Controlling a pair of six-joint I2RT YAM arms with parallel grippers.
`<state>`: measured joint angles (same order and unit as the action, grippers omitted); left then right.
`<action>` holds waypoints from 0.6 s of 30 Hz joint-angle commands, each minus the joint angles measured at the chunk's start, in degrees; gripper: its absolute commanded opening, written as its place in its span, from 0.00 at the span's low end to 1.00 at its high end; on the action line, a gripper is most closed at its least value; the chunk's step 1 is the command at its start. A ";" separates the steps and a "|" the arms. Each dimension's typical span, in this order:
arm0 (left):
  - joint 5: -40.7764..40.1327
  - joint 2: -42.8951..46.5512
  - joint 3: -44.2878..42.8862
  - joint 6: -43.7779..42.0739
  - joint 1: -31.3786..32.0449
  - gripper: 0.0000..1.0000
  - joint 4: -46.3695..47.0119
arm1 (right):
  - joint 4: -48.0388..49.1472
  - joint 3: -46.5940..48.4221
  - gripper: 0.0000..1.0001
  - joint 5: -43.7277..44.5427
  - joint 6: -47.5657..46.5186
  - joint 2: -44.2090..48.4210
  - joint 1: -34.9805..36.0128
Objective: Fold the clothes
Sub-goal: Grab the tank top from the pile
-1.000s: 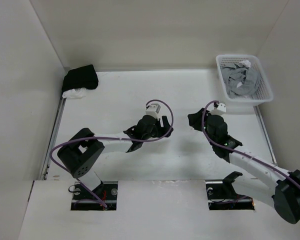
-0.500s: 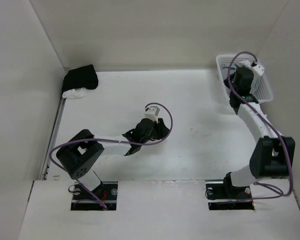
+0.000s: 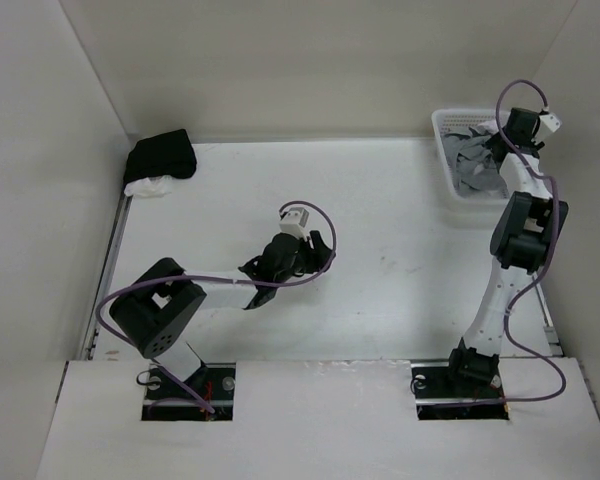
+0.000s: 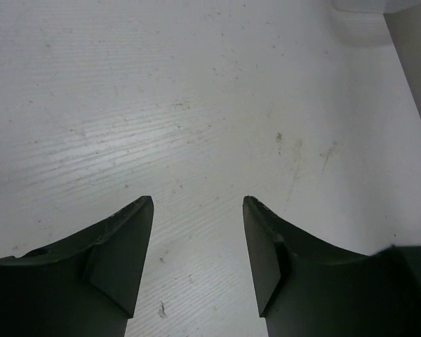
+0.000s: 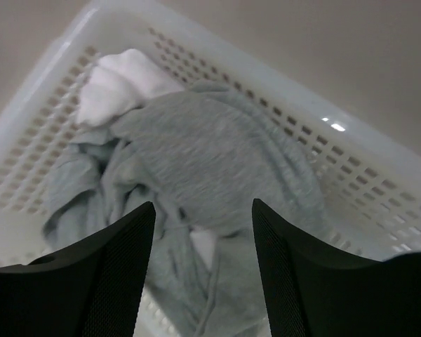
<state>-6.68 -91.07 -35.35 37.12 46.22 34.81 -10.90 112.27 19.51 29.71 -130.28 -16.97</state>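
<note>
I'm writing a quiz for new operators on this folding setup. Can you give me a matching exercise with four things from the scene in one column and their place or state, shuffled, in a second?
Column one:
1. grey T-shirt
2. black garment
3. left end effector
4. right end effector

Column two:
A. open, over bare table
B. bundled in the table's far left corner
C. open, poised over the basket
D. crumpled inside the basket

Pairs: 1-D; 2-B; 3-A; 4-C
</note>
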 commanded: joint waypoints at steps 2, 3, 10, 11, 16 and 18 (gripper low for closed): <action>1.93 1.51 0.72 1.90 -1.70 0.52 4.39 | -3.60 6.29 0.62 0.01 -1.06 -4.54 -1.35; 1.93 1.42 0.72 1.99 -1.88 0.52 4.57 | -3.95 6.99 0.61 0.27 -0.89 -5.59 -1.44; 2.28 1.16 1.25 2.43 -3.02 0.52 5.36 | 3.28 1.60 0.03 -2.72 5.60 -3.79 -1.80; 2.28 1.07 1.25 2.43 -3.02 0.52 5.36 | 4.82 0.42 0.02 -2.72 5.79 -2.97 -1.79; 2.81 0.98 0.90 2.43 -2.93 0.52 5.36 | 23.71 -15.74 0.01 -1.93 6.93 14.49 0.31; 2.81 1.33 0.99 2.43 -2.93 0.52 5.45 | 26.62 -19.70 0.01 -2.02 7.72 22.84 2.24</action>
<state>-4.78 -91.07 -34.63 39.31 43.40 36.91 0.86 95.57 17.56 35.27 -123.79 -18.11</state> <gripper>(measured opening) 0.524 0.046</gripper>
